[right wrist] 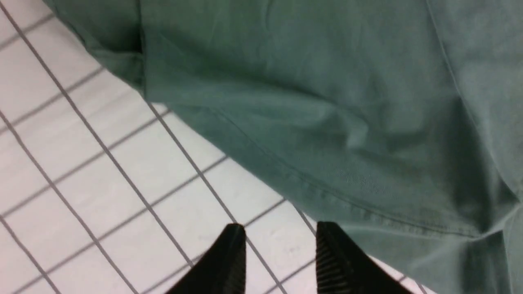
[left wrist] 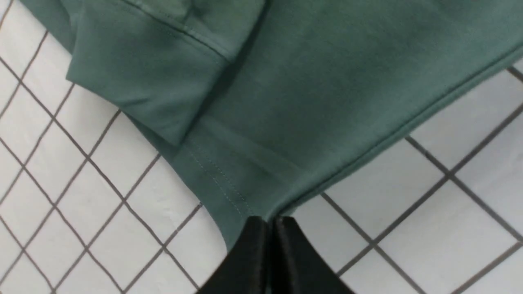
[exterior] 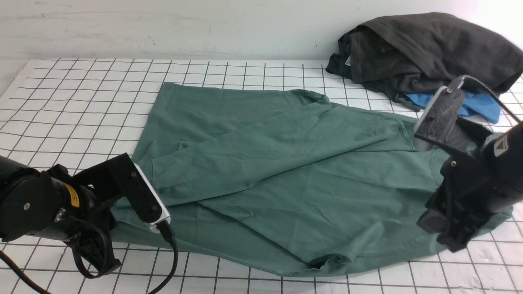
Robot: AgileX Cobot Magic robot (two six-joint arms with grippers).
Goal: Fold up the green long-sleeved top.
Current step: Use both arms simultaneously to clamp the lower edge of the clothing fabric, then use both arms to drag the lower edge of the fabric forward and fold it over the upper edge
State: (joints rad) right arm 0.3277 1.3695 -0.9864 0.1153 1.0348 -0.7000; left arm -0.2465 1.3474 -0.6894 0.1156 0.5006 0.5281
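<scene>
Here's the green top (exterior: 286, 171), lying spread and rumpled on the white table (exterior: 90, 102) with its dark grid of lines, a long fold running diagonally across it, its near edge curling up toward the middle. Over to the left gripper (left wrist: 271, 222), and the front view hides its tips behind the gripper's own body, but the left wrist view gives them up: fingers pressed together, pinching the green cloth at a corner! That same view picks out a double row of stitching near the pinch.

Now the right gripper (right wrist: 282, 226): the right wrist view shows its fingers parted, nothing between them, above the top's edge and bare table. They don't touch the cloth.

Only the front view has the far right side: a dark grey heap of clothes (exterior: 425, 49), a bright blue garment (exterior: 478, 106) peeking out beneath it, both beyond the top. And labels? A small white tag (exterior: 348, 61) shows on the dark heap, too small to read. No brand or writing is legible anywhere.
</scene>
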